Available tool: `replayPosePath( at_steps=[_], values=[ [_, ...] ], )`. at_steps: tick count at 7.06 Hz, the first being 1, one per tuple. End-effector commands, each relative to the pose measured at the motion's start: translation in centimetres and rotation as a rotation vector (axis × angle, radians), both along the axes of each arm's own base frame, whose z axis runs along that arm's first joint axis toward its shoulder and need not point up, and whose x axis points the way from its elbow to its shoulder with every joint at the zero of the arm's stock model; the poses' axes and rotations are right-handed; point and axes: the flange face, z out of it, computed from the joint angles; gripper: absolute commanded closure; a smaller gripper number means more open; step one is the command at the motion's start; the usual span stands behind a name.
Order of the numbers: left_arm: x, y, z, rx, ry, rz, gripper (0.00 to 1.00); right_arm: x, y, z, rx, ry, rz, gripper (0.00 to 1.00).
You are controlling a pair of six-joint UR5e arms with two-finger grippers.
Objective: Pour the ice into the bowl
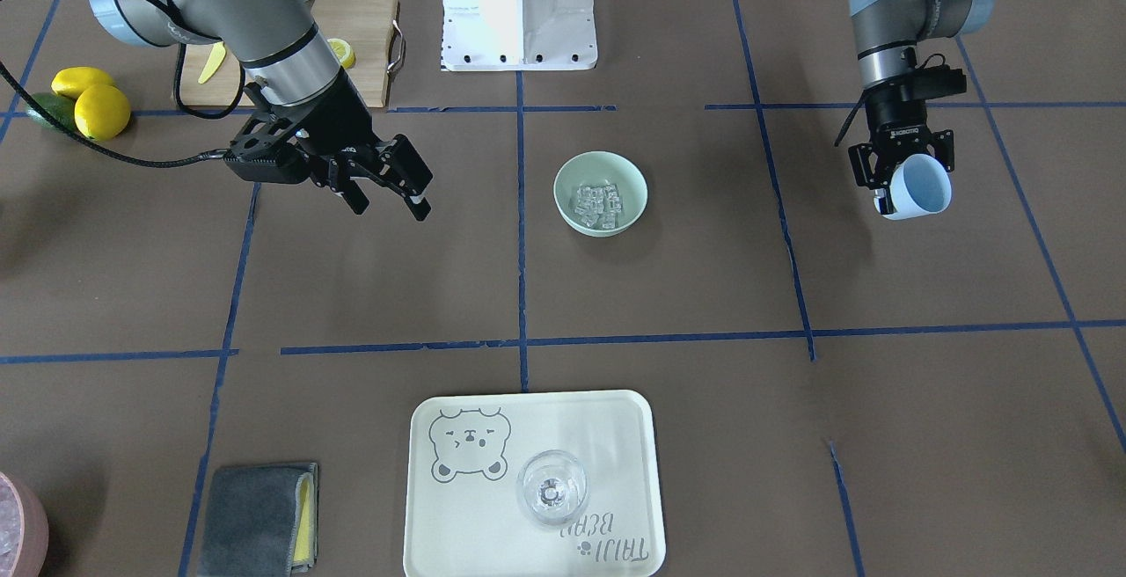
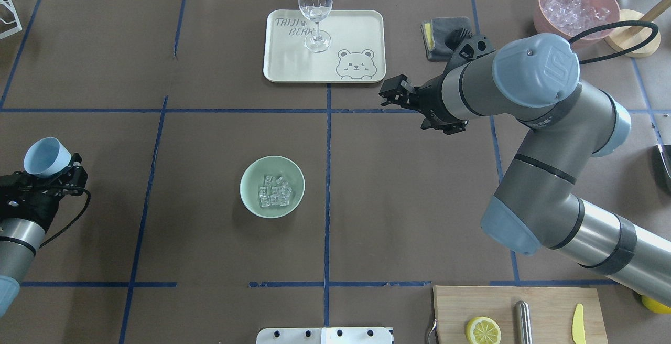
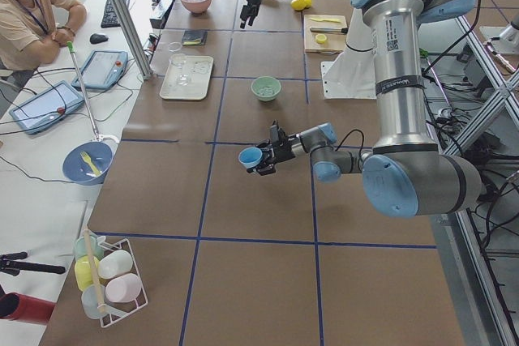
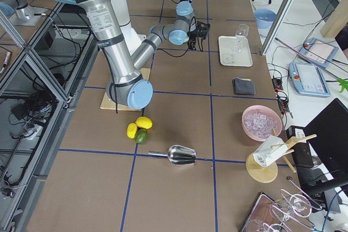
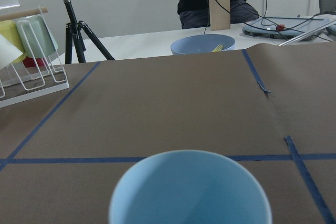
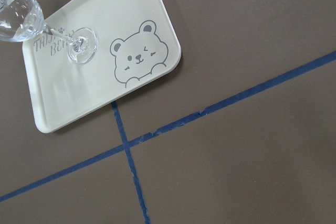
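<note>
**Claws.** The left claw (image 1: 906, 174) is clamped on the wall of a light blue cup (image 1: 922, 186). It hangs above the bench (image 1: 669, 295), well apart from the bowl (image 1: 564, 200) on the robot's left side. The cup is tipped, and the left wrist view shows no cubes in the part of its interior that is in view. The right claw (image 1: 390, 206) hangs on the bowl's opposite side with its jaws spread and nothing between them.

**Task's things.** The ice (image 1: 600, 201) lies as a cluster of clear cubes on the floor of the bowl. No cube is visible on the bench around the bowl.

**Progress (judged).** The pour appears complete, since the ice is in the bowl and the cup looks empty. At most, setting the cup down remains.

**Surroundings, placed from the bowl.**
- On the operators' side is a cream tray (image 1: 616, 436) carrying an upright wine glass (image 1: 552, 487).
- Farther toward the robot's right on that side is a folded grey cloth (image 1: 259, 515).
- Farther still is a pink container (image 2: 545, 16) holding more cubes.
- On the robot's side, toward its right, is a wooden cutting board (image 2: 545, 307) with a lemon half (image 2: 483, 330).
- Beyond the board are whole lemons (image 1: 101, 111).

**Obstructions.** Nothing stands between the cup and the bowl. The wine glass and the tray are well apart from both claws.
</note>
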Motion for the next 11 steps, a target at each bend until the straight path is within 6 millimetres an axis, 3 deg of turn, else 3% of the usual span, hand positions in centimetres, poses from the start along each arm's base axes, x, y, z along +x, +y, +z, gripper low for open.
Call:
replayPosePath(
  at_steps=[1, 4, 9, 10, 11],
  values=[
    [-1.9, 0.1, 4.7, 0.062, 0.003, -0.071, 1.00, 0.0, 0.2, -0.2, -0.001, -0.006, 0.001, 0.00],
    [1.3, -0.7, 4.4, 0.071, 0.012, -0.073, 1.00, -0.5, 0.6, -0.2, -0.001, -0.006, -0.006, 0.00],
    [2.0, -0.9, 5.8, 0.066, -0.023, -0.073, 1.00, -1.1, 1.1, -0.2, 0.002, -0.001, -0.009, 0.00],
    [2.1, -1.0, 5.4, 0.068, -0.015, -0.074, 0.95, -1.1, 1.1, -0.2, 0.000, -0.003, -0.007, 0.00],
    [2.0, -1.0, 5.6, 0.068, -0.020, -0.074, 0.63, -1.1, 1.1, -0.2, 0.000, -0.003, -0.007, 0.00]
  ],
)
